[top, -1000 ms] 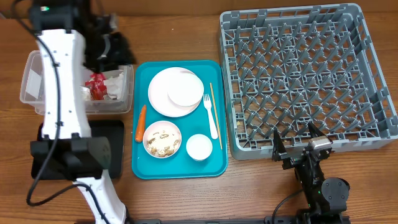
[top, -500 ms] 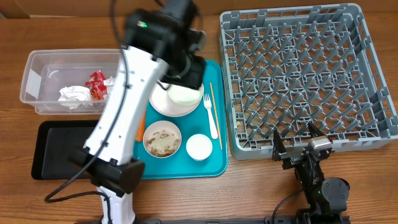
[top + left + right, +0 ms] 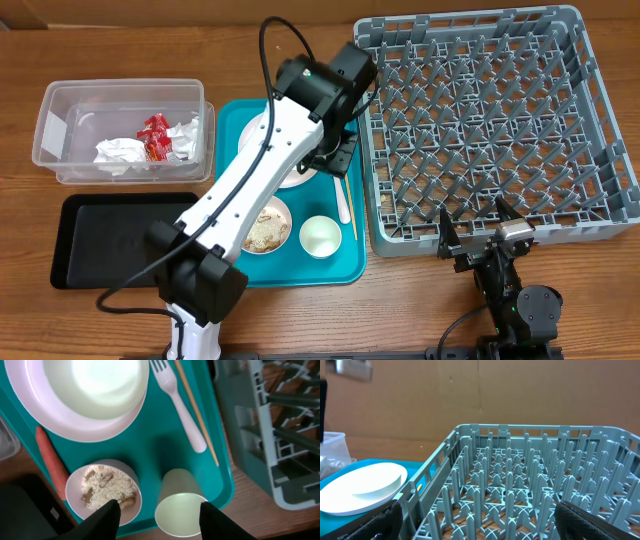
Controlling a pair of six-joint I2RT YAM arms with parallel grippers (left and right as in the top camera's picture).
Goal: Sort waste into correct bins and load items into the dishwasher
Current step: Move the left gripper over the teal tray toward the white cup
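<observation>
The left pincer (image 3: pixel 159 507) hovers released over the teal tray (image 3: pixel 150 445), where the white cup (image 3: pixel 181 504) stands upright at its near right, beside the scrap-filled bowl (image 3: pixel 104 491). An off-centre descent could tip the light cup or spill rice. The right pincer (image 3: pixel 478 243), released, rests by the dish rack (image 3: pixel 500 120).

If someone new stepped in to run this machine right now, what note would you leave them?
Left gripper: open, empty, above the teal tray.
Right gripper: open, empty, beside the dish rack.
Done: red wrapper and napkins lie in the clear tub.
Left: carrot and rice scraps to bin; plates, bowl, cup, fork, stick on the teal tray go into the dish rack.
</observation>
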